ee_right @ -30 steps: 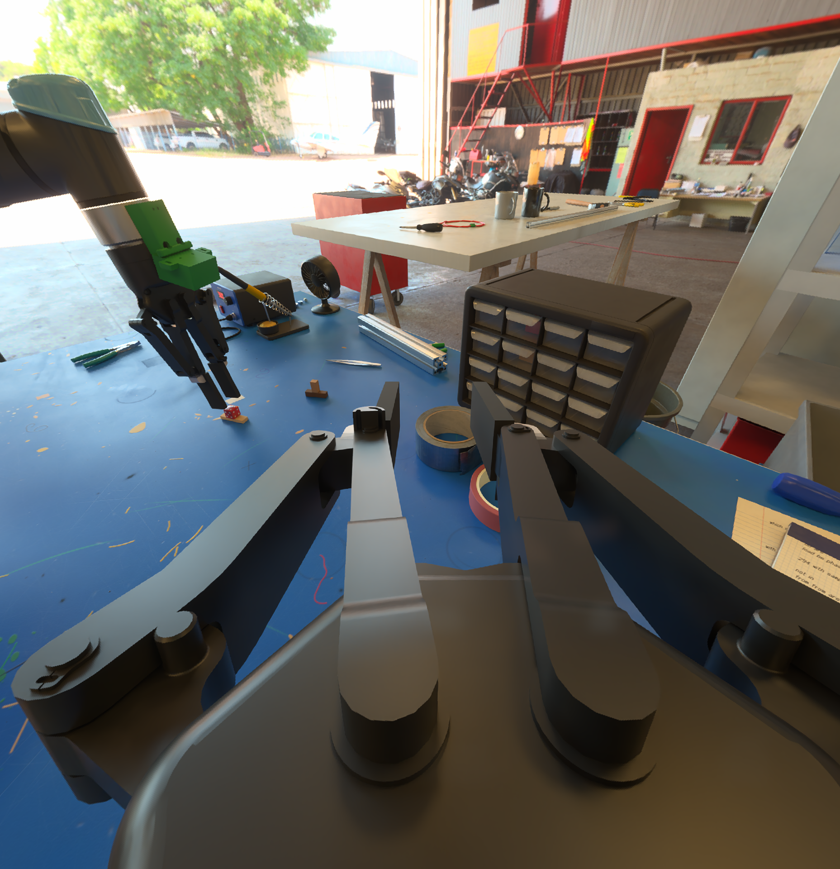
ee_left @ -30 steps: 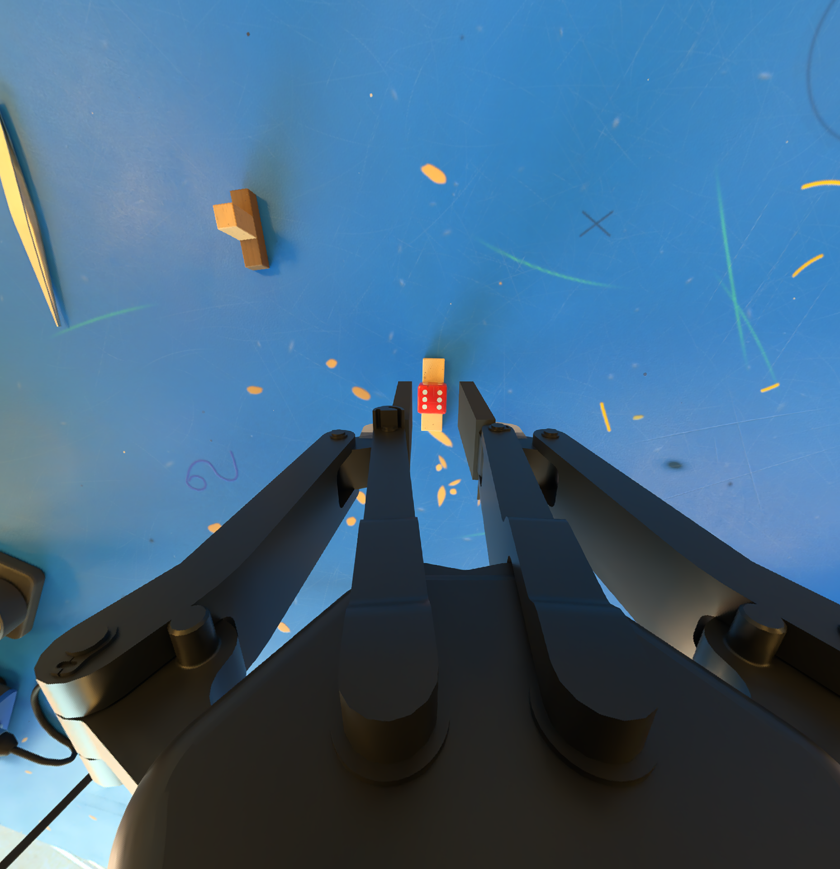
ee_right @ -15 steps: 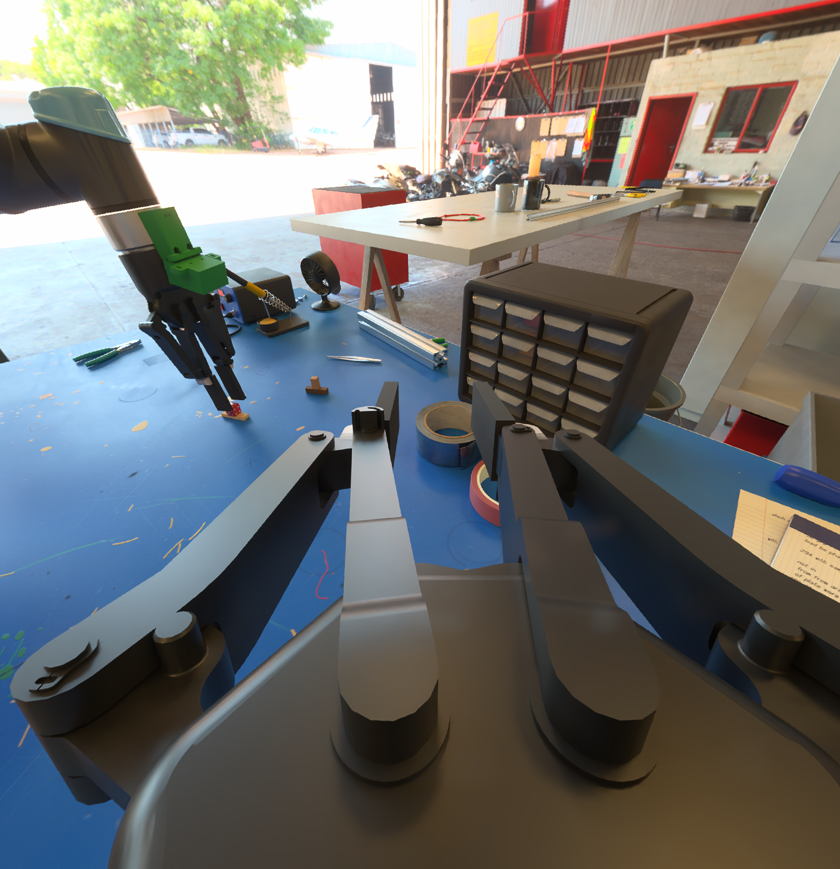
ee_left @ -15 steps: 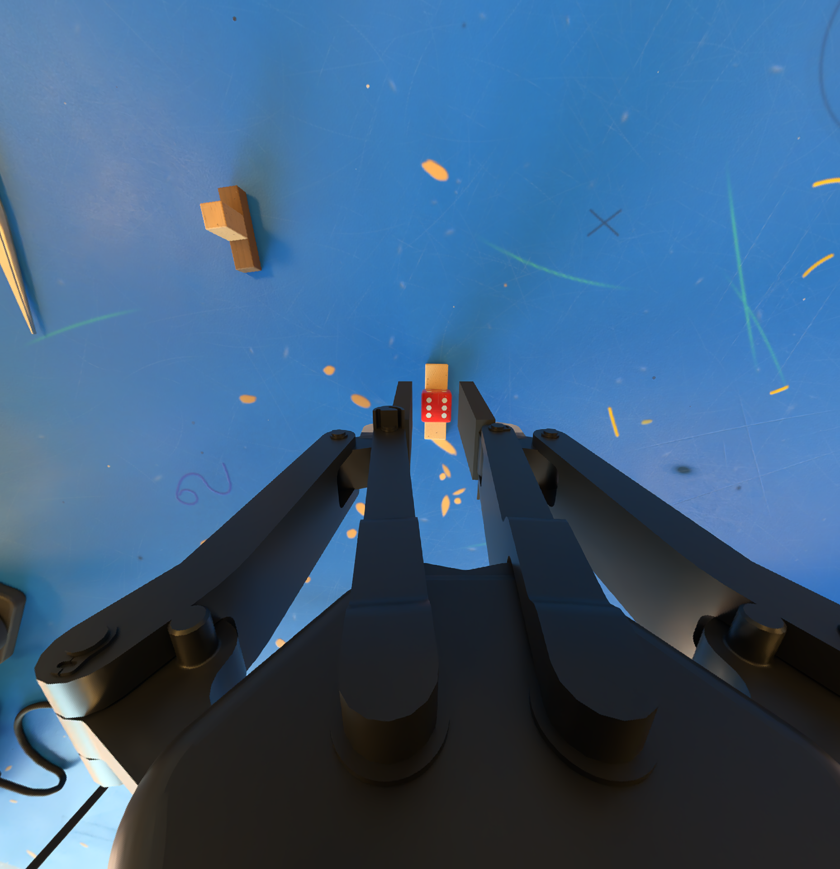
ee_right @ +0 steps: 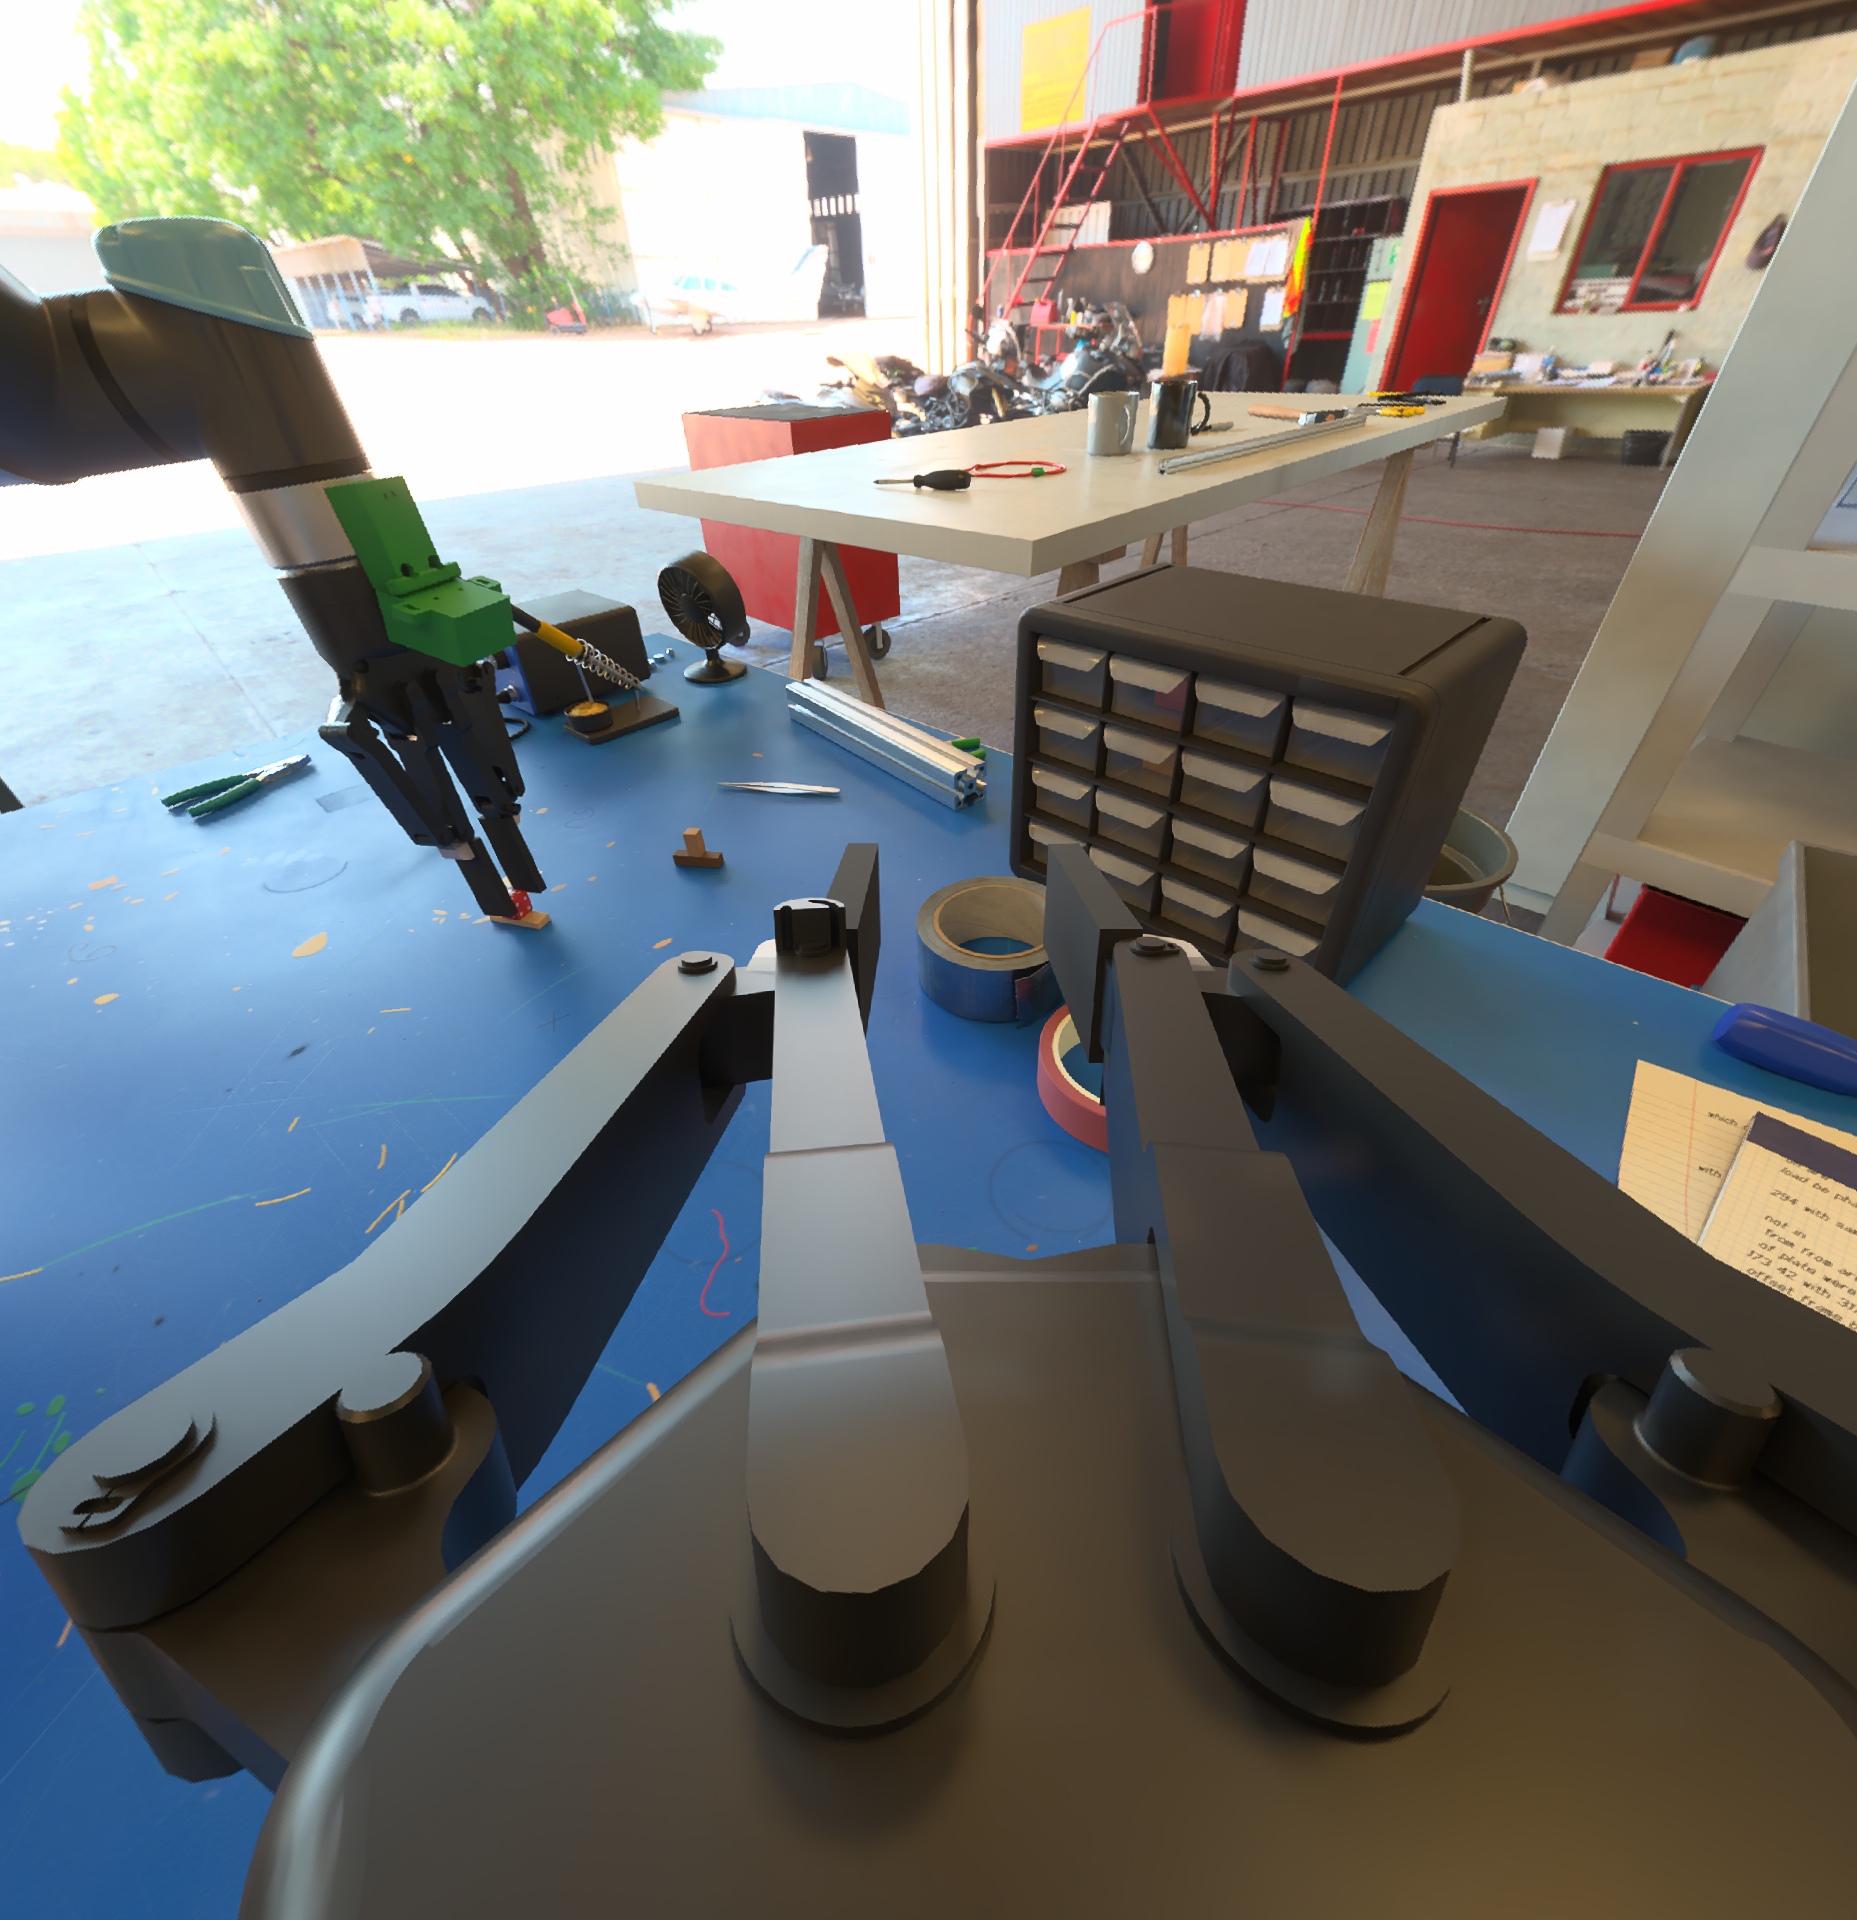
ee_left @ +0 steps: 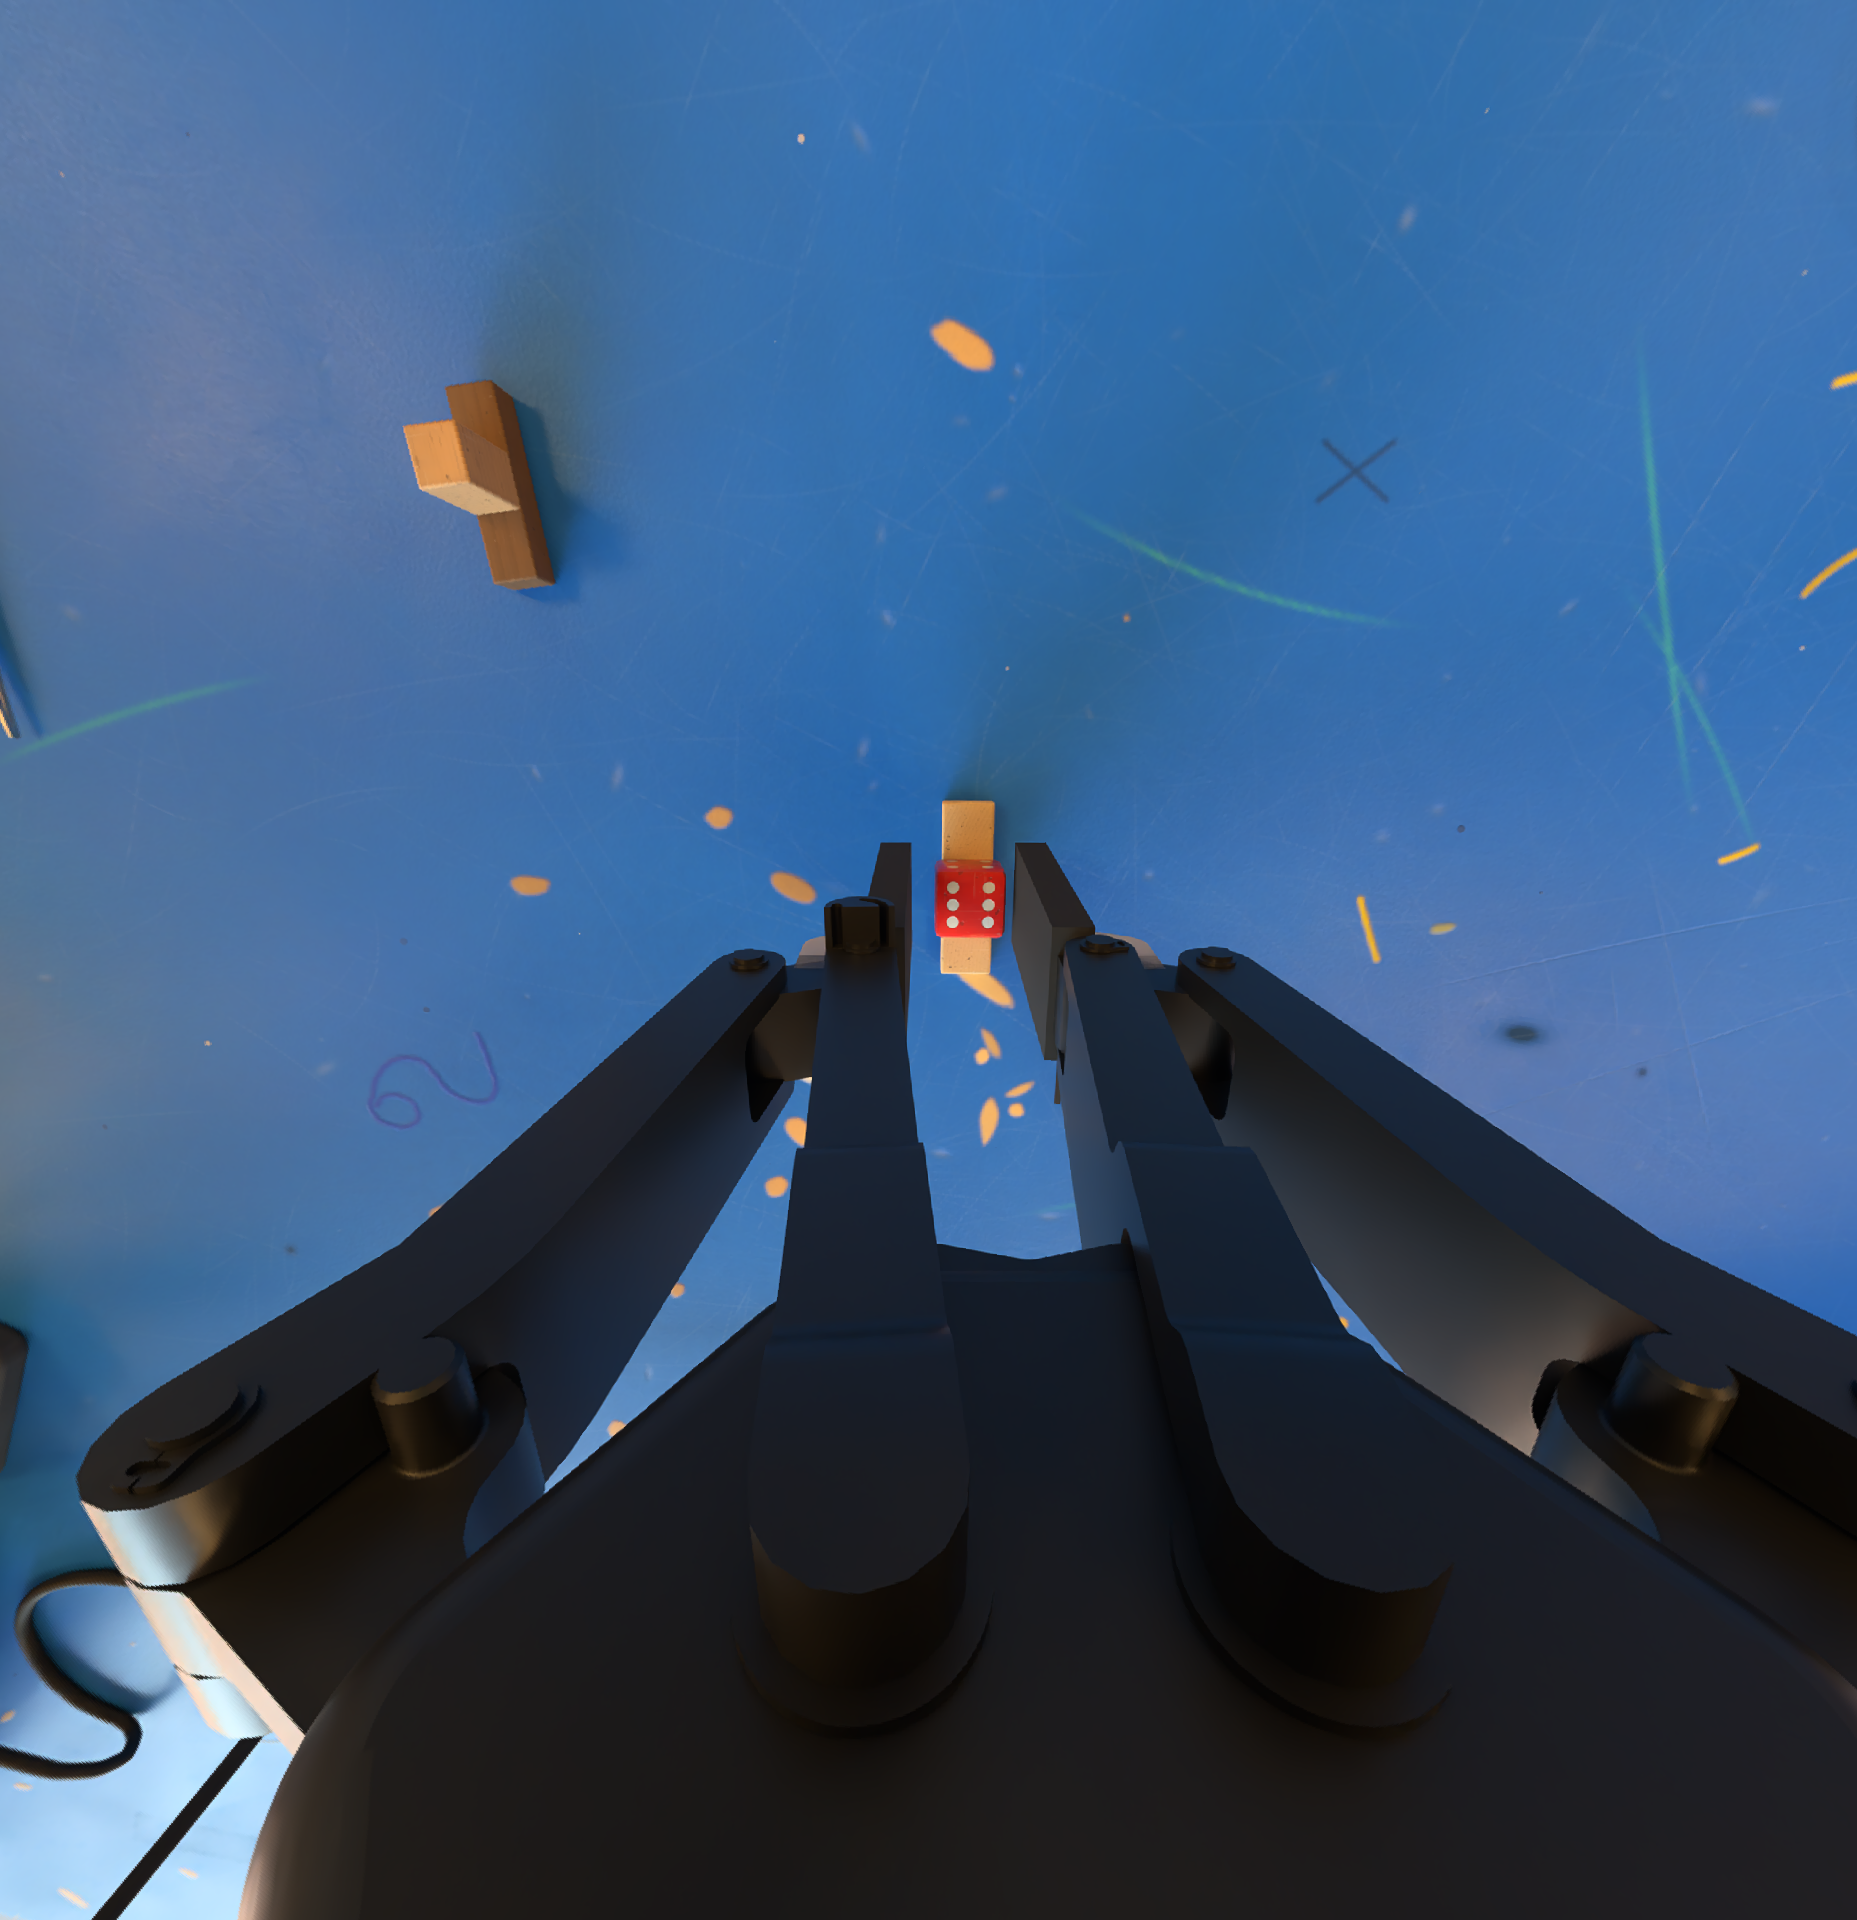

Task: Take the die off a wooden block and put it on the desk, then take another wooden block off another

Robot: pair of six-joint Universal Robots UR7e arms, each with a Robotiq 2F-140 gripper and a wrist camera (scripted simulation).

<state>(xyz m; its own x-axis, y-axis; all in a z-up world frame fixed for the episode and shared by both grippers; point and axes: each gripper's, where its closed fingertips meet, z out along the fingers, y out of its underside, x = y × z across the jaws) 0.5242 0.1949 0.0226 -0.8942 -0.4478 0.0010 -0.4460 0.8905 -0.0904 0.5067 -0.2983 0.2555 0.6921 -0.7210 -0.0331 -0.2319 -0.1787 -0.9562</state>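
A red die [ee_left: 969, 900] sits on a light wooden block [ee_left: 966, 828] lying flat on the blue desk [ee_left: 1319, 727]. My left gripper [ee_left: 962, 862] is open and low over it, one finger on each side of the die with small gaps. In the right wrist view the left gripper [ee_right: 503, 894] stands over the die [ee_right: 521, 902] and its block [ee_right: 529, 921]. A small light block rests on a darker wooden block [ee_left: 513, 520], up and to the left; this stack also shows in the right wrist view [ee_right: 697, 852]. My right gripper [ee_right: 960, 914] is open, empty and held above the desk.
Near my right gripper lie a blue tape roll [ee_right: 981, 940] and a red tape roll [ee_right: 1064, 1081]. A dark drawer cabinet [ee_right: 1246, 758], an aluminium bar [ee_right: 882, 743], tweezers [ee_right: 778, 788], pliers [ee_right: 233, 784], a soldering stand [ee_right: 591, 675] and notepads [ee_right: 1776, 1195] stand around.
My left gripper has come down, so the die now lies between its fingertips. The die and blocks have not moved. The right gripper has barely shifted.
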